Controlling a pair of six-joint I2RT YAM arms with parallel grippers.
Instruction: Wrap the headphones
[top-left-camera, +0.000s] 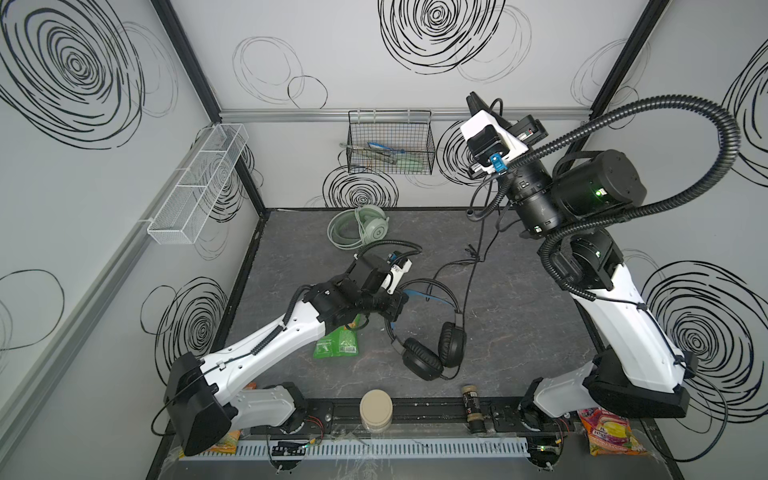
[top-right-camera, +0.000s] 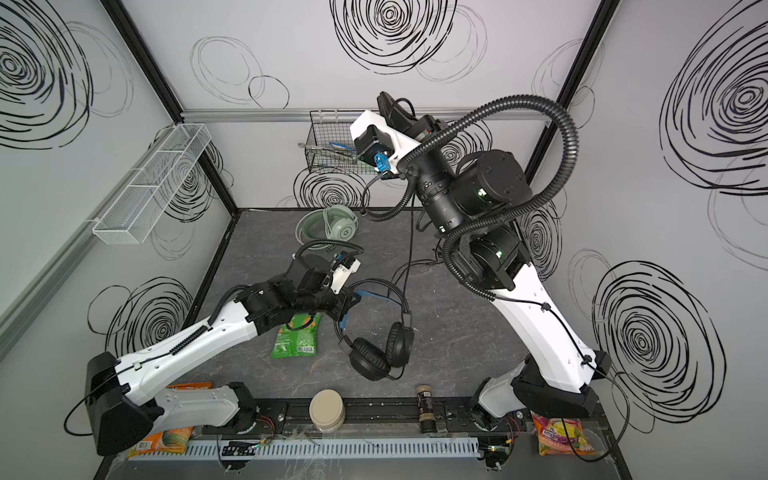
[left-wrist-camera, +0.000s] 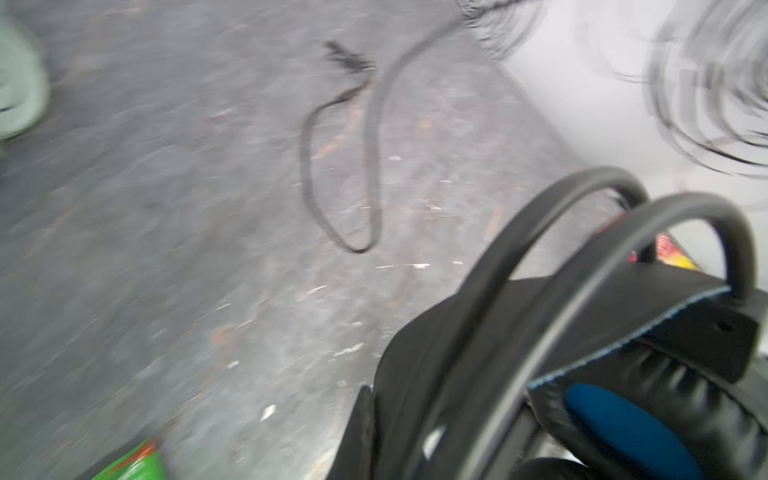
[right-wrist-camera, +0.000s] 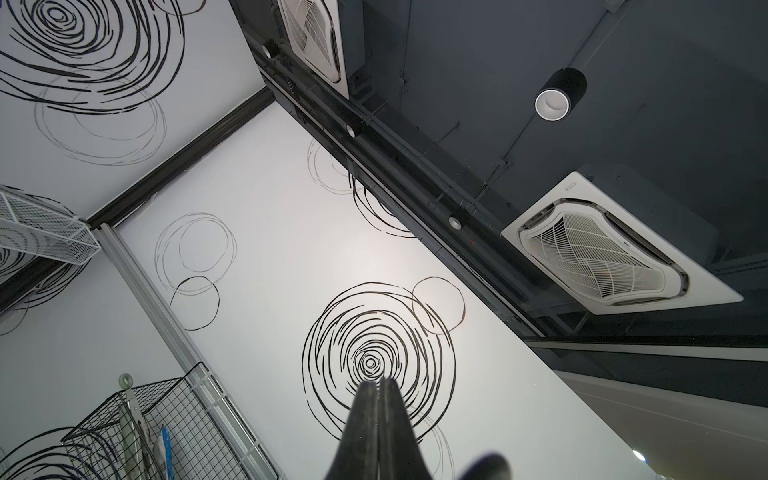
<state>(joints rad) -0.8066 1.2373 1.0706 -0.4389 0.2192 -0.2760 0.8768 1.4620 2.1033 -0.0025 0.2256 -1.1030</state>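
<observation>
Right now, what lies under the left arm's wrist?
A green snack bag lies on the table beneath it. The arm covers the bag's far end, so that part cannot be seen.

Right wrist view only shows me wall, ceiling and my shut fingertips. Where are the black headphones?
Observer: The black over-ear headphones with blue-lined headband are in the middle; the left gripper is shut on that headband.
Operator: And their cable?
Observer: The black cable climbs off the dark table toward your raised right gripper; its top end is hidden.
Operator: The other pair?
Observer: The mint-green headphones lie at the back, pale cable in a coil.
</observation>
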